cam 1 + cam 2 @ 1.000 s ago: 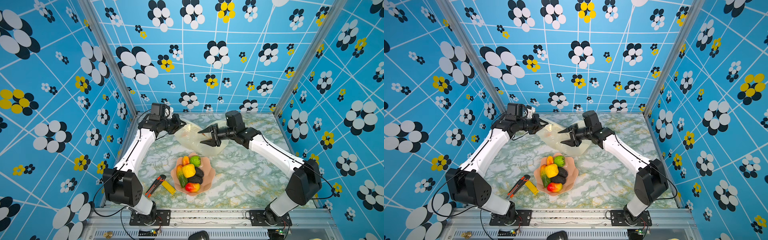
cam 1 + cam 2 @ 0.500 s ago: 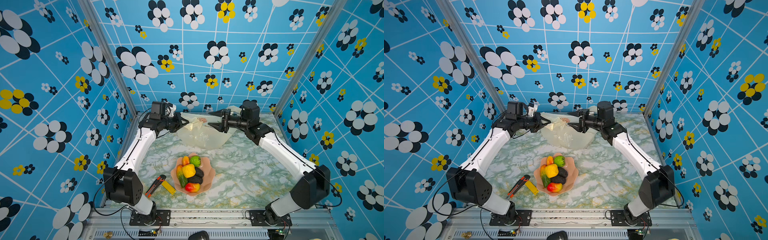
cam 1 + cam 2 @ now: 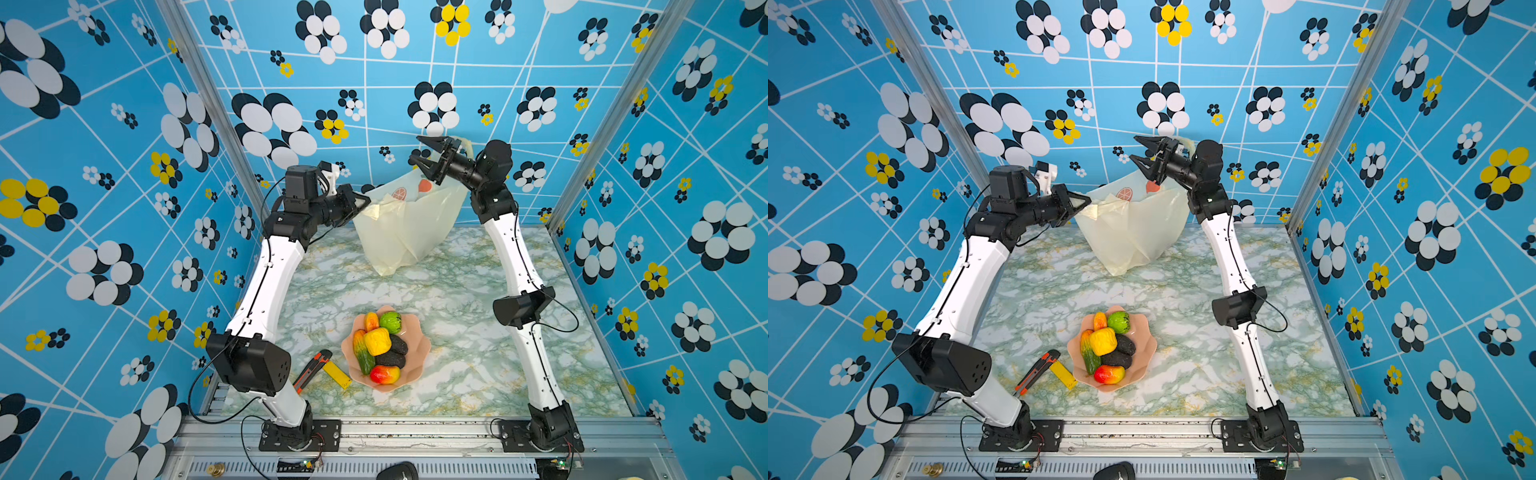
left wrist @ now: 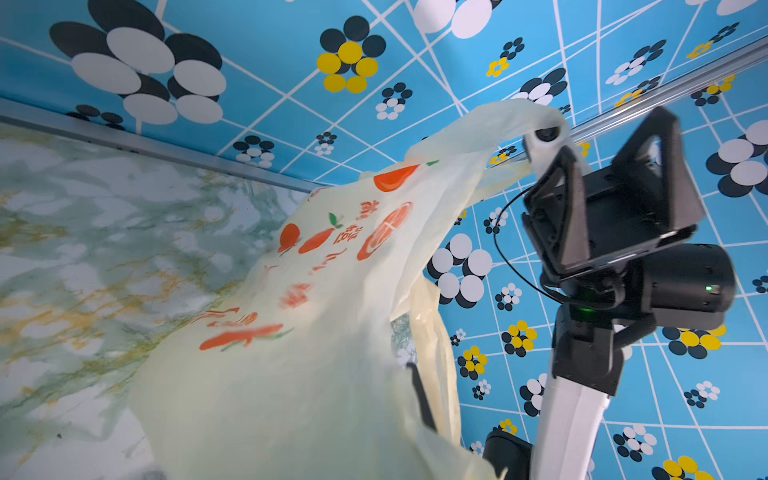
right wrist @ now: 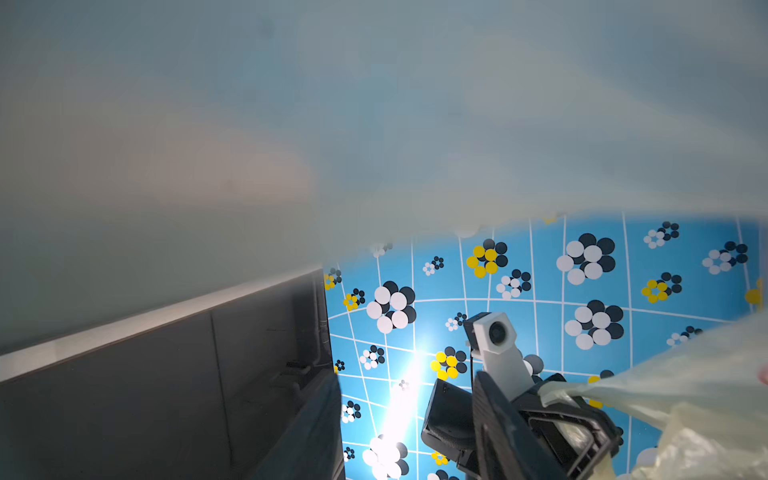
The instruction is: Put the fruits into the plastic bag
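Observation:
The plastic bag (image 3: 407,232) (image 3: 1129,232), pale yellow with orange fruit prints, hangs upright at the back of the table, its bottom touching the marble. My left gripper (image 3: 361,203) (image 3: 1084,202) is shut on the bag's left rim; in the left wrist view the film (image 4: 316,332) wraps round a thin dark finger (image 4: 419,399). My right gripper (image 3: 424,160) (image 3: 1144,156) is high at the back, jaws open, with the bag's handle (image 4: 498,124) hooked over it. The fruits (image 3: 384,349) (image 3: 1106,349) lie heaped in the pink bowl (image 3: 419,353) in front. Bag film (image 5: 374,124) covers most of the right wrist view.
An orange-black utility knife (image 3: 311,370) (image 3: 1036,372) and a flat yellow block (image 3: 336,374) (image 3: 1063,374) lie just left of the bowl. The patterned back wall stands close behind the bag. Marble table (image 3: 457,374) spreads round the bowl.
My right gripper has swung from low over the bag behind the bowl up and back, carrying the bag's handle. The bag went from slumped to stretched upright. The left gripper moved up and back a little.

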